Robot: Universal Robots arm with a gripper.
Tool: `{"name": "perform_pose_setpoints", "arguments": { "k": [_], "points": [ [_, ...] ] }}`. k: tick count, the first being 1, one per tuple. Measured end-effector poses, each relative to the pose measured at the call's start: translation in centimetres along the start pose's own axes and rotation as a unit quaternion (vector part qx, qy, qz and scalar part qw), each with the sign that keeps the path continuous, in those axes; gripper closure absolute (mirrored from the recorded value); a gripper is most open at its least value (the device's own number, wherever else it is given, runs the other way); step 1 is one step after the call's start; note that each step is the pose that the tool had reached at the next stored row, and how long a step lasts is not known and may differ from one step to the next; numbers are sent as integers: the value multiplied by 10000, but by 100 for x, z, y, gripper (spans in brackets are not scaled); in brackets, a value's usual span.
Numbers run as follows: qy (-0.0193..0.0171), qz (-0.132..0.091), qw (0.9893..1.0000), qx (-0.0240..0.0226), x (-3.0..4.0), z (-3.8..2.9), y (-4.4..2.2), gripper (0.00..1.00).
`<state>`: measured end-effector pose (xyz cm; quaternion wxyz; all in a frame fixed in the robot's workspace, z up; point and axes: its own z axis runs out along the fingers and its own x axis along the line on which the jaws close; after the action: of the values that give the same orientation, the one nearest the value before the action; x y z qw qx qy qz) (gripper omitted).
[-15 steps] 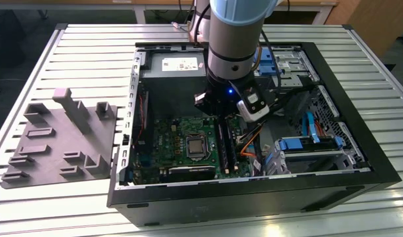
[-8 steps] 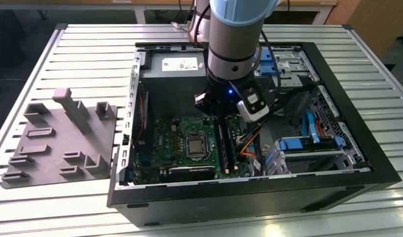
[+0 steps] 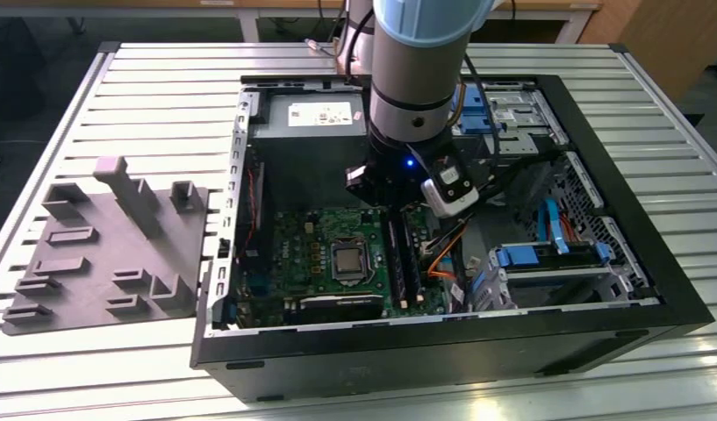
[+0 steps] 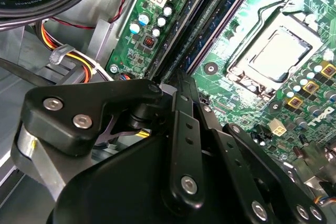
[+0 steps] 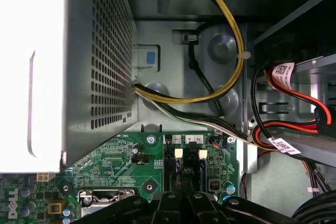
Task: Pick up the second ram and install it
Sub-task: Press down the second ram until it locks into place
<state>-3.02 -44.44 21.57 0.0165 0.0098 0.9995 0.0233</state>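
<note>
I saw a ram [image 3: 399,254] standing on edge in the motherboard [image 3: 323,254] slots just below the gripper [image 3: 388,203], its long axis running from the power supply [image 3: 311,114] toward the case's [image 3: 452,346] near wall. In both wrist views the fingers [image 4: 181,124] sat pressed together over the slot channels [image 5: 186,166]; whether they pinched anything I could not tell. Room was tight: the perforated supply wall [image 5: 105,51] rose close on one side, bundled cables [image 5: 231,66] and drive bays [image 3: 546,259] on the other.
</note>
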Motion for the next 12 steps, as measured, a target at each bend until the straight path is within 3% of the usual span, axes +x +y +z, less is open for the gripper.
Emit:
{"name": "perform_pose_setpoints", "arguments": {
  "k": [4,12],
  "points": [
    [-4,0,10000,-12,-2,-31,4,89],
    [0,0,10000,1,-6,-184,9,89]
  ]
}}
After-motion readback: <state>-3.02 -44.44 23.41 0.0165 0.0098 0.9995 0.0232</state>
